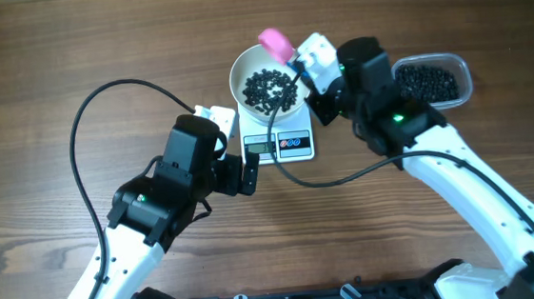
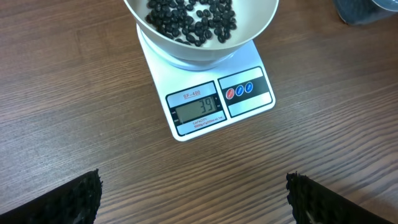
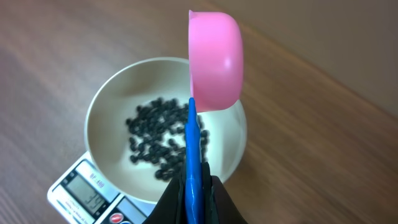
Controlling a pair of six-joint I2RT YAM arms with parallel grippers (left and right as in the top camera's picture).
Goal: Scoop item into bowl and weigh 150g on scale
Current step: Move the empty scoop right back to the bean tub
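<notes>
The white bowl (image 1: pixel 237 75) sits on the small white scale (image 1: pixel 281 145) and holds a thin layer of black beans (image 1: pixel 270 88). My right gripper (image 1: pixel 301 68) is shut on the blue handle (image 3: pixel 193 149) of a pink scoop (image 3: pixel 214 59). The scoop is turned on its side above the bowl's (image 3: pixel 112 99) far rim. No beans show in the scoop. My left gripper (image 2: pixel 194 199) stands wide open and holds nothing. It hangs over bare wood just to the left of the scale (image 2: pixel 211 102), whose display shows 39.
A clear plastic tub (image 1: pixel 453 63) full of black beans stands at the right, behind my right arm. A black cable loops across the wood left of the scale. The arm bases sit along the near edge.
</notes>
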